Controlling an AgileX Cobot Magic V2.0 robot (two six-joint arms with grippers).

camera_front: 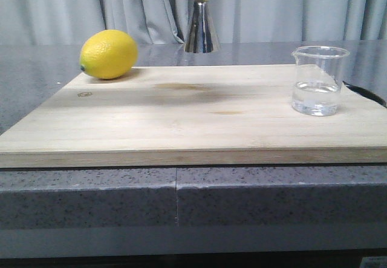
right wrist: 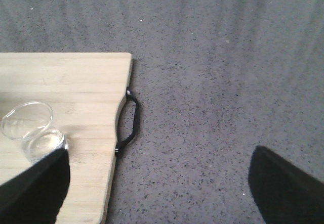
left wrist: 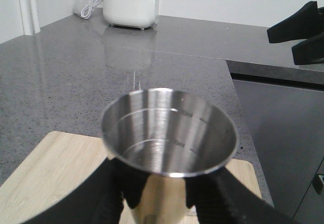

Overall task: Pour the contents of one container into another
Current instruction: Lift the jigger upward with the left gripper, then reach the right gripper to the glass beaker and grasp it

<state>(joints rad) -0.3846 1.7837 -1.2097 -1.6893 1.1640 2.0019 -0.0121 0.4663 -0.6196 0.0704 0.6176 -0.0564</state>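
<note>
While my left jaws (left wrist: 161, 204) are clenched on the shiny steel hourglass-shaped jigger (left wrist: 169, 148), black fingers (left wrist: 114, 193) pressed against either side of its body below the upper cup, I hold it upright in the air above the far edge of the pale wooden cutting board (camera_front: 193, 114). My left wrist view looks straight into the jigger's upper cup, with faint measuring lines ringing its inner wall; I cannot tell whether any liquid is in it. From the front only its lower cone shows, hanging clear of the board, and my own jaws are cut off by the top edge. My right jaws (right wrist: 157, 183) are spread wide and grasp nothing, hovering over the speckled grey desk (right wrist: 217, 82) just beside the board's black handle (right wrist: 129, 120). The small clear glass beaker (camera_front: 317, 80) stands on the board's right end, near one right finger but apart from it; the front view shows clear liquid low in it. A yellow lemon (camera_front: 109, 54) rests on the far left corner, seen only from the front.
</note>
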